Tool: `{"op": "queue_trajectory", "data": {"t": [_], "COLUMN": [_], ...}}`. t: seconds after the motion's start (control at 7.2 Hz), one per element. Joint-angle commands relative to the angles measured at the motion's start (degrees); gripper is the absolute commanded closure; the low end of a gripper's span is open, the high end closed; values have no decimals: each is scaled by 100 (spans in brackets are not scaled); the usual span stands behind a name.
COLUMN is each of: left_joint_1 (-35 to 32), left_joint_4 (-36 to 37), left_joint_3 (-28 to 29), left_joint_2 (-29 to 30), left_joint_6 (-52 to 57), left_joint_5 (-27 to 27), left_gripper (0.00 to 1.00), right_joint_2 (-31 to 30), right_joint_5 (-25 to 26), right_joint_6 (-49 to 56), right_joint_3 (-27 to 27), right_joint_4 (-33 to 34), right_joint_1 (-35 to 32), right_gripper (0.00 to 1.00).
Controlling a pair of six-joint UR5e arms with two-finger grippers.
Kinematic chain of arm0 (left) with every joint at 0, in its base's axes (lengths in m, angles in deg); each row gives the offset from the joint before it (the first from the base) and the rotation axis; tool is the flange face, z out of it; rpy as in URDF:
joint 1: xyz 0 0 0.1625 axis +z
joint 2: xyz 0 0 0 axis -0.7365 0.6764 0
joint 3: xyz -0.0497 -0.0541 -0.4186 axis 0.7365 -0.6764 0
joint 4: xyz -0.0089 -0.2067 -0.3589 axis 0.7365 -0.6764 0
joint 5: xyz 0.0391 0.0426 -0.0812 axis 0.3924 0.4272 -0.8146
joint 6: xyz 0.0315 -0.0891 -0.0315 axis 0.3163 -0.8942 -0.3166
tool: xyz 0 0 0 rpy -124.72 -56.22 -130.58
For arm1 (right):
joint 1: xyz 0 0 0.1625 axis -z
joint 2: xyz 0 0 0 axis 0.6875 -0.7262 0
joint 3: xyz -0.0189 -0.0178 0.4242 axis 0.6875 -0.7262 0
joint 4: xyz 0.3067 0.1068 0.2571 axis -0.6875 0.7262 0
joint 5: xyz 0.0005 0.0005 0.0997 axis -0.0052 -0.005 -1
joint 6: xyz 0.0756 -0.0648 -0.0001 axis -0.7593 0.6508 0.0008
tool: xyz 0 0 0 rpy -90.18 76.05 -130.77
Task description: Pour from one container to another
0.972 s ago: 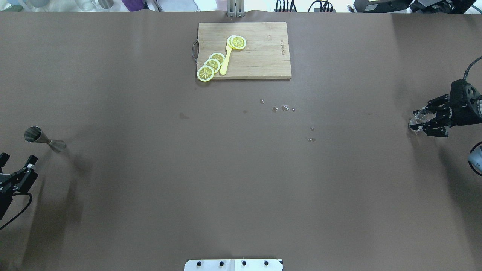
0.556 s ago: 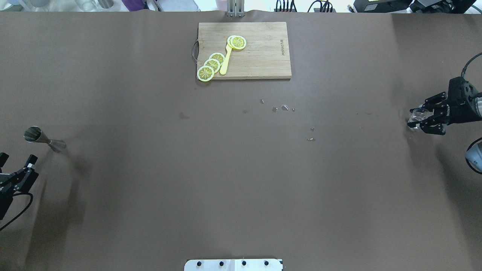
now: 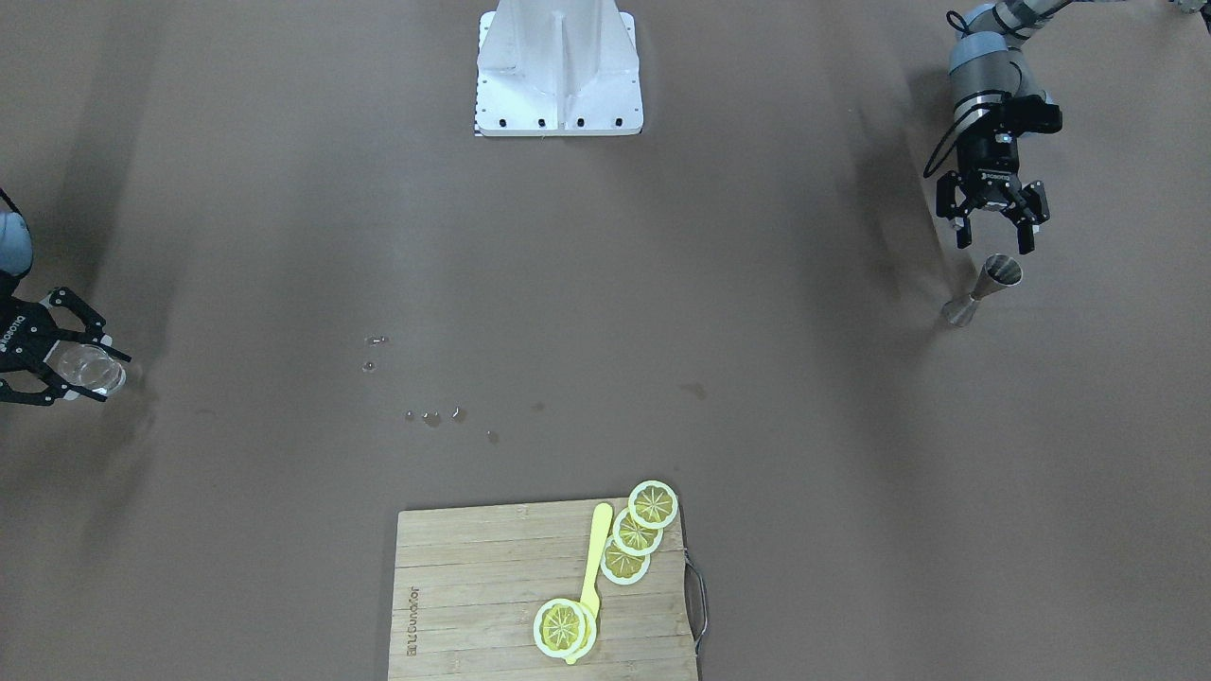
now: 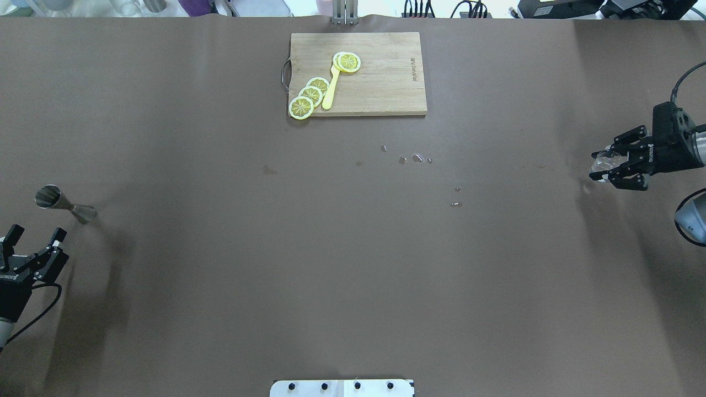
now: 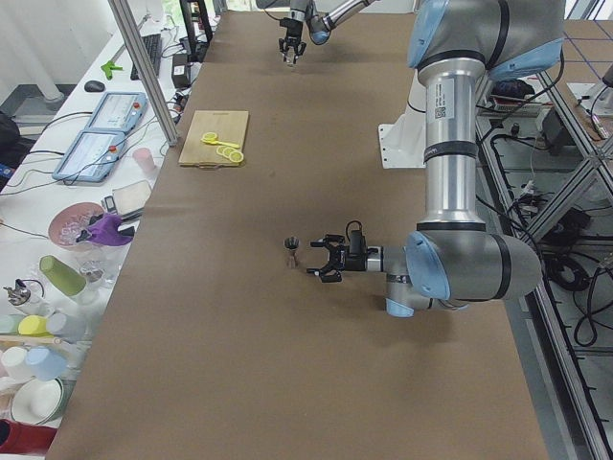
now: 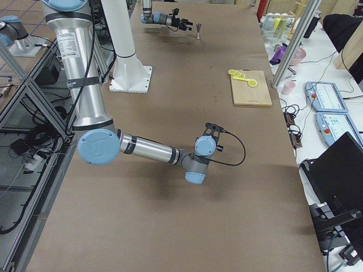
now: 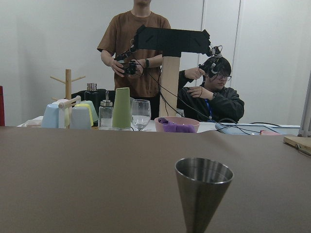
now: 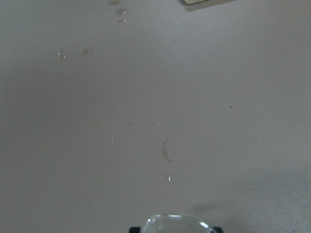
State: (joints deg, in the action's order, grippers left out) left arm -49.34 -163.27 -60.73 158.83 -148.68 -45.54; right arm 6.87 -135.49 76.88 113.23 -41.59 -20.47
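Observation:
The steel jigger [image 4: 63, 204] stands upright at the table's left edge; it fills the lower middle of the left wrist view [image 7: 203, 194] and shows in the front view [image 3: 984, 288]. My left gripper [image 4: 36, 237] is open and empty, a short way in front of the jigger and pointing at it [image 3: 993, 241]. At the far right, my right gripper [image 4: 598, 165] is shut on the small clear glass [image 4: 604, 161], held above the table with its shadow below. The front view shows the glass [image 3: 87, 367] between the fingers. Only its rim [image 8: 177, 224] shows in the right wrist view.
A wooden cutting board [image 4: 386, 82] with lemon slices [image 4: 309, 96] and a yellow utensil [image 4: 331, 91] lies at the far middle. Clear droplets or bits [image 4: 417, 159] are scattered right of centre. The robot's white base plate [image 4: 342, 387] sits at the near edge.
My right gripper has risen with the glass and drifted slightly toward the table's middle. The left gripper has shifted a little to the right, in front of the jigger, still open.

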Motion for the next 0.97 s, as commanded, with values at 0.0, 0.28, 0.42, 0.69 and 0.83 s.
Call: {"op": "queue_trajectory", "data": {"t": [0.0, 0.28, 0.42, 0.69, 0.83], "left_joint_1": [-3, -12, -20, -38, -64], "left_joint_4": [135, 250, 277, 400, 443], "left_joint_3": [-5, -5, -14, -49, -41], "left_joint_2": [75, 145, 180, 250, 277], "left_joint_6": [-4, -12, -4, -21, -30], "left_joint_5": [15, 24, 129, 130, 130], "left_gripper": [4, 4, 4, 4, 4], "right_joint_2": [52, 52, 61, 26, 43], "right_joint_5": [-48, -109, -223, -189, -172], "right_joint_6": [-7, 2, 2, 2, -50], "right_joint_3": [66, 731, 1239, 2005, 2374], "right_joint_4": [22, 843, 1527, 2417, 2909], "right_joint_1": [-61, -122, -140, -166, -184], "right_gripper": [100, 100, 100, 100, 100]}}
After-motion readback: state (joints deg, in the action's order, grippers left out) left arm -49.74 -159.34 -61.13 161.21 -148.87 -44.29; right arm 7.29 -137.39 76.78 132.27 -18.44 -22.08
